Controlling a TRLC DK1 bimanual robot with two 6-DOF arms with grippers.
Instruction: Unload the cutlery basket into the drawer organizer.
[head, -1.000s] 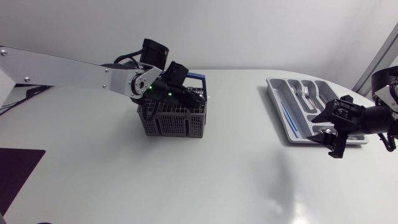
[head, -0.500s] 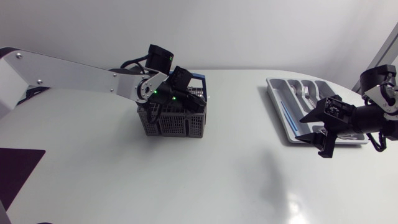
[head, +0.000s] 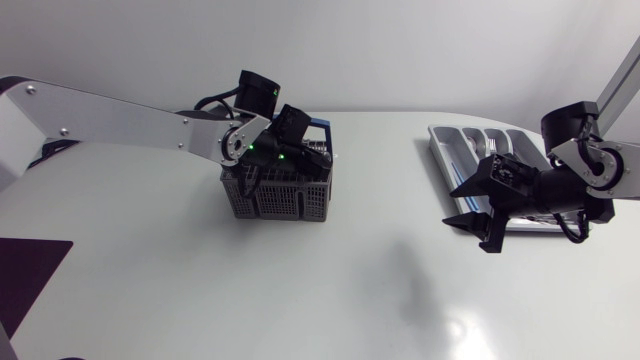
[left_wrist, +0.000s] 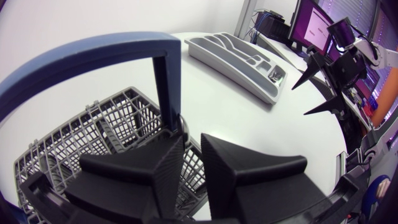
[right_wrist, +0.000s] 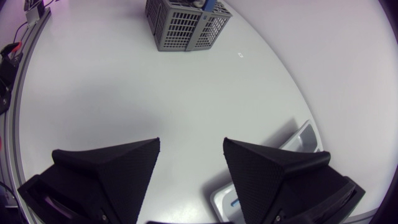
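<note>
Plastic lattice basket (head: 280, 198) (matt grey), glossy white table (head: 300, 290)

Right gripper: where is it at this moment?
Head view: the right gripper hangs open at the table's right side, fingertips just past the drawer organizer's long edge that faces the cutlery basket, far from that basket.

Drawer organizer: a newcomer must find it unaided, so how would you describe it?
On the white table, look at the end away from the dark cutlery basket, by the right gripper. The drawer organizer is the flat light-grey tray of long compartments; unlike the tall mesh basket, it is shallow and solid-walled.
</note>
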